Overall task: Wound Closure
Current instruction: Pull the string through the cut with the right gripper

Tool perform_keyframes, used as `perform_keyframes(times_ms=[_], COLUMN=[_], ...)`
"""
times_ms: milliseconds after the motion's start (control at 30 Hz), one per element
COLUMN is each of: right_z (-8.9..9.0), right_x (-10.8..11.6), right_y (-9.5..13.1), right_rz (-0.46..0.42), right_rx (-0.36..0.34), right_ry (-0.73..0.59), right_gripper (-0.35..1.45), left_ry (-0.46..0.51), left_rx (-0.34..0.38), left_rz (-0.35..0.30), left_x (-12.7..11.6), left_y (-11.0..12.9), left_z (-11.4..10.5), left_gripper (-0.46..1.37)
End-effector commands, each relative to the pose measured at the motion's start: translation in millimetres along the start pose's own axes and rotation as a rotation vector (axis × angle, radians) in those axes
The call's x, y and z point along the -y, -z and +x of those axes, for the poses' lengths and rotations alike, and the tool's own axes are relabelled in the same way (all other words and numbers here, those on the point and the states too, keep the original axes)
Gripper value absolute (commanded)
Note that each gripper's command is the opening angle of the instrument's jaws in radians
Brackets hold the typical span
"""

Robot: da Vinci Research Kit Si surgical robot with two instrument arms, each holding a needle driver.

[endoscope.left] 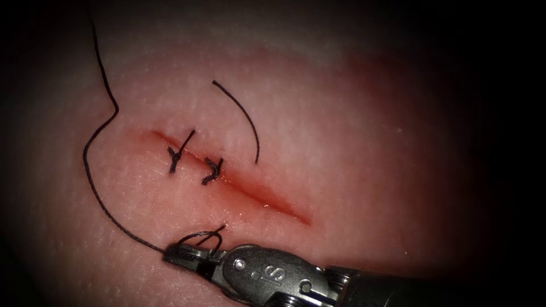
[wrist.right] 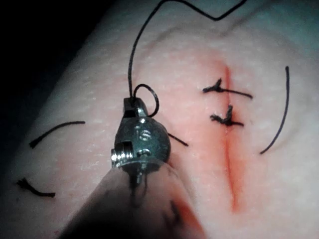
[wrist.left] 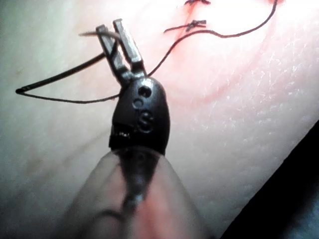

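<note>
Two stitches [endoscope.left: 176,154] tied; right tool [endoscope.left: 179,254] pinches thread [endoscope.left: 85,165] left of cut [endoscope.left: 267,199], left tool [wrist.left: 110,26] has the needle between its jaws, thread piece loose on the right; probably third stitch, wants steady tension.

Looks like a surgical training lab, not an operating room. Just a pale slab of tissue [endoscope.left: 352,113] with a short red cut [endoscope.left: 256,196], two black knotted stitches [endoscope.left: 193,162], loose thread [endoscope.left: 96,170] lying about and a small steel wristed tool [endoscope.left: 250,273] under harsh close lighting.
</note>
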Motion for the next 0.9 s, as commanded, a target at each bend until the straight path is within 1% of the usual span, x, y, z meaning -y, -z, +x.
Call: perform_keyframes(times_ms=[33,100,133,233,333,700,900], right_z=[0.3,0.5,0.7,1.0,1.3,2.1,2.2], right_x=[0.4,0.9,1.6,2.2,2.9,4.9,5.3], right_y=[-0.2,-0.4,-0.8,-1.2,-1.6,-3.1,-3.5], right_rz=[0.011,0.023,0.036,0.05,0.066,0.121,0.133], right_rx=[0.01,0.015,0.02,0.022,0.038,0.06,0.059], right_ry=[0.003,0.006,0.01,0.015,0.02,0.044,0.049], right_gripper=[-0.35,-0.35,-0.35,-0.35,-0.35,-0.35,-0.35], left_ry=[0.005,0.003,0.013,0.011,0.02,0.022,0.023], left_rx=[0.001,0.001,0.001,0.0,0.001,0.008,0.008], left_rz=[-0.015,-0.019,-0.022,-0.027,-0.031,-0.045,-0.049], left_x=[-0.3,-0.6,-1.0,-1.3,-1.6,-2.2,-2.2], left_y=[-0.1,-0.3,-0.4,-0.6,-0.6,-0.2,-0.3], left_z=[-0.2,-0.5,-0.9,-1.3,-1.6,-1.9,-1.9], left_gripper=[-0.35,-0.35,-0.35,-0.35,-0.35,-0.35,-0.35])
